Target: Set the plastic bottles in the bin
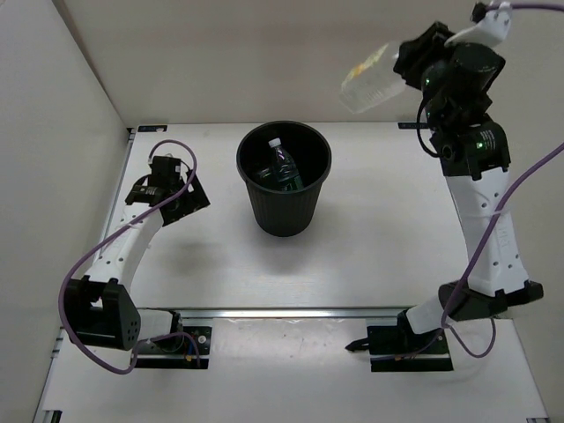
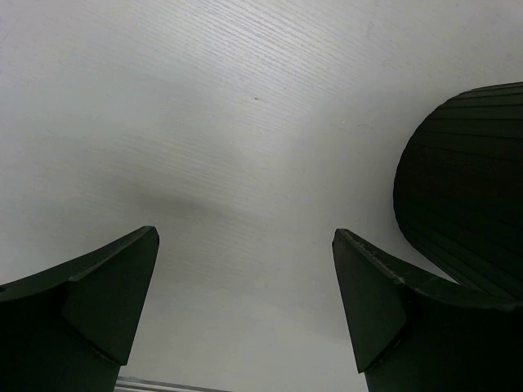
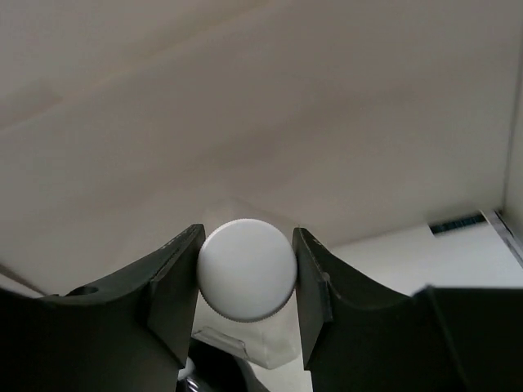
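1. Nearest the overhead lens, the right gripper [image 3: 247, 245] is riding high at the far right, its fingers pinching the white cap [image 3: 248, 269] of the ribbed bottle [image 1: 374, 79] from both sides.
2. Mid-table, the bin [image 1: 284, 216] is standing upright. It is sitting well apart from the held bottle, to the left of it and nearer.
3. Just left of the bin, the left gripper [image 2: 245, 237] is hovering over the bare table [image 2: 245, 98], spread wide and holding nothing.
4. Looking clear and apparently empty, the ribbed bottle is judged light, thin-walled, easily crushed and slick on the body. Cap and neck are the stiff parts, so this hold is judged sound, though the body may be swinging.
5. Inside the bin, one dark-labelled bottle [image 1: 282, 163] with a white cap is showing; any others cannot be counted.
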`<state>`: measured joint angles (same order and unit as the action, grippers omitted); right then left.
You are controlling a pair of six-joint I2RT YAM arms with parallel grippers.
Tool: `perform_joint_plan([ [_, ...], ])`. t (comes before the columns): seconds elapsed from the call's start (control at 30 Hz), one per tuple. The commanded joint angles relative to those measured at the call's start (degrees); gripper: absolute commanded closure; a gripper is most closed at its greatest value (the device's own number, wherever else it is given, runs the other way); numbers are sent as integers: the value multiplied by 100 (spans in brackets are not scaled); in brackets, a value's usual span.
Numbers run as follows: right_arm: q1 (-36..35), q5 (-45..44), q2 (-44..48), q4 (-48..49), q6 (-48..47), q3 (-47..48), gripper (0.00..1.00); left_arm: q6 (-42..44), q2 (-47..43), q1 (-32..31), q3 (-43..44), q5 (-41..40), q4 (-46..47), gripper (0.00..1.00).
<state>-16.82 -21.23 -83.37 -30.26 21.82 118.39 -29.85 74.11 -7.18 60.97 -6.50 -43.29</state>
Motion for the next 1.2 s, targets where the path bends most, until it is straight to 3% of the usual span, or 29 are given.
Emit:
perform_joint_plan([
  [0.0,-304,-93,-827,-216,-803,1211,100,-21,-195,85,38,-18,136,1],
  [0.1,-786,208,-971,-262,-854,1460,100,-21,-177,146,99,-53,110,1],
  [0.33,-1324,979,-303,458,-347,-654,100,5,-151,129,170,-132,110,1],
  [0.43,-1341,1350,-600,295,-187,-827,100,-12,-124,138,257,17,119,2],
  [0.47,-1463,1280,-706,162,-248,-635,79,-13,-90,129,275,0,136,1],
  [0.5,-1508,1349,-872,-100,-231,-450,52,14,-89,129,327,-18,128,1],
  [0.53,-1509,1385,-961,-242,-353,-326,39,-12,-89,129,363,-9,110,1],
  [0.57,-1500,1472,-1057,-365,-398,-160,13,5,-72,94,389,-35,110,1],
  [0.6,-1517,1534,-1093,-384,-390,-89,1,-12,-63,94,407,8,84,2],
  [0.9,-992,1692,-110,-181,-627,-878,1,-30,-168,164,661,-158,14,1],
  [1.0,-124,2079,312,-707,-268,-1395,0,22,-142,269,767,-159,-13,1],
  [1.07,677,2788,628,-1120,-65,-1931,1,40,-46,252,995,-263,-109,1],
  [1.17,1898,2941,1172,-1430,-20,-3484,1,84,-10,112,1171,-360,-180,2],
])
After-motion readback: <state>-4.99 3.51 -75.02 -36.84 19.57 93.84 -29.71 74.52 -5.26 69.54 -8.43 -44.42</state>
